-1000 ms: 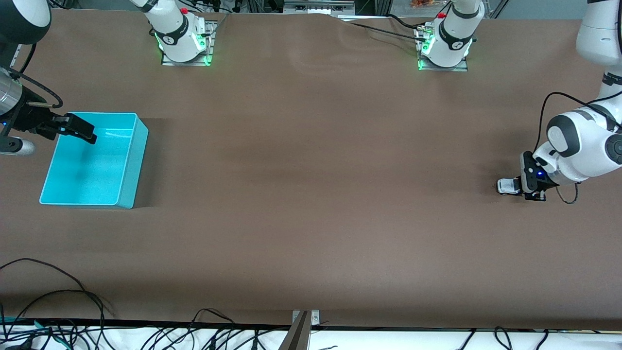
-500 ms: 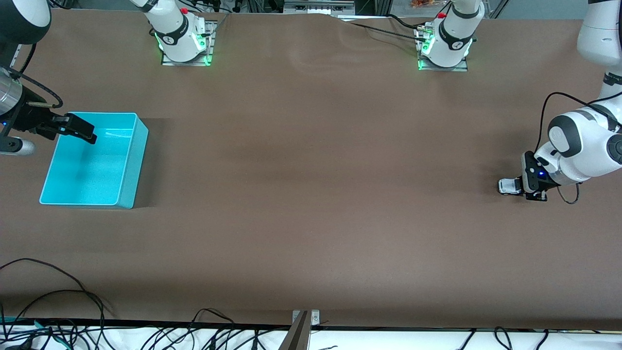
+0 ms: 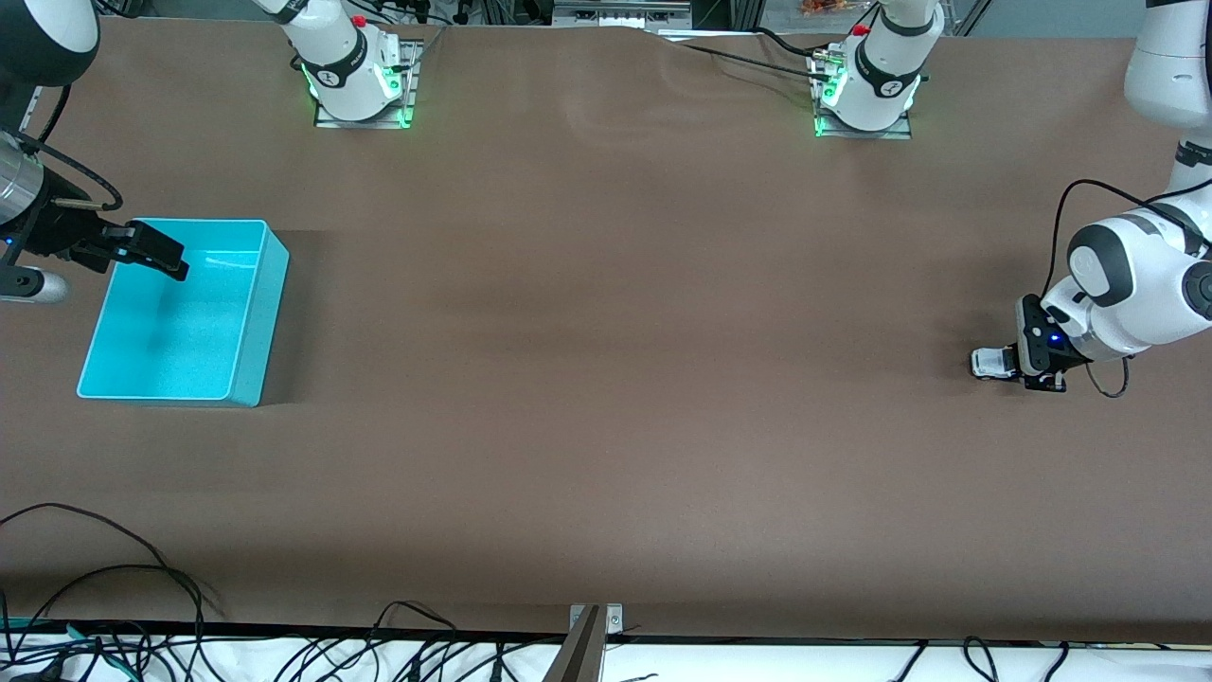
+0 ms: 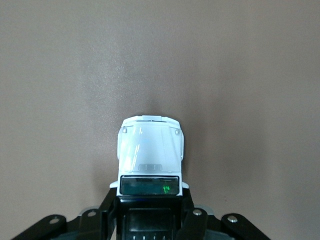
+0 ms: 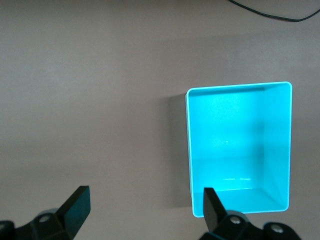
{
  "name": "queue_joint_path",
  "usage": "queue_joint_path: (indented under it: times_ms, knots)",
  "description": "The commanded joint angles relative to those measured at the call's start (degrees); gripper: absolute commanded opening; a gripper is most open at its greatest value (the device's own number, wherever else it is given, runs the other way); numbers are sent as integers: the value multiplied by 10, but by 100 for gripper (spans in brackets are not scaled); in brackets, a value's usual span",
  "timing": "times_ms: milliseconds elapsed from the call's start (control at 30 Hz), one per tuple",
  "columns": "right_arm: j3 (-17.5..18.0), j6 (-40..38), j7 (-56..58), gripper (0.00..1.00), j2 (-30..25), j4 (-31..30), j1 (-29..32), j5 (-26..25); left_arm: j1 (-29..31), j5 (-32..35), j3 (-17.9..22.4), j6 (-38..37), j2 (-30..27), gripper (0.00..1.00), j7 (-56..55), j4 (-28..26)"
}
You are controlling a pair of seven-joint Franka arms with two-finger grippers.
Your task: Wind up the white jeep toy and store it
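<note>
The white jeep toy [image 3: 989, 362] stands on the brown table toward the left arm's end. My left gripper [image 3: 1024, 366] is shut on its rear half, low over the table. In the left wrist view the jeep's white hood [image 4: 150, 147] points away from the left gripper [image 4: 150, 212], and black fingers [image 4: 107, 210] press both its sides. The turquoise bin [image 3: 248, 327] sits at the right arm's end, with nothing in it. My right gripper [image 3: 151, 251] hangs open over the bin's rim. In the right wrist view the right gripper [image 5: 145, 200] holds nothing, beside the bin [image 5: 240, 150].
Both arm bases [image 3: 360, 80] [image 3: 866, 90] stand along the table edge farthest from the front camera. Loose black cables [image 3: 104, 578] lie at the nearest edge, where a metal bracket [image 3: 592, 630] sticks up at the middle. A cable [image 5: 270, 12] lies near the bin.
The left gripper and the jeep have held still. The right arm has held still.
</note>
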State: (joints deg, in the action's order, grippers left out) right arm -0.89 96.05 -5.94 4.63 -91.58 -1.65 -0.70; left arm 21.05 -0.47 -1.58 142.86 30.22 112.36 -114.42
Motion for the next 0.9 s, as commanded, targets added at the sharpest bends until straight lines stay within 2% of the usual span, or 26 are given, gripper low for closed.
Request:
queue_joint_path:
  times_ms: [0,867]
  knots:
    - [1,5,1,100,-7,-7,2,9,2,9,8,14,63,13,22,2]
    - [0,5,1,100,-7,-7,2,9,2,8,14,13,62,14,23,2]
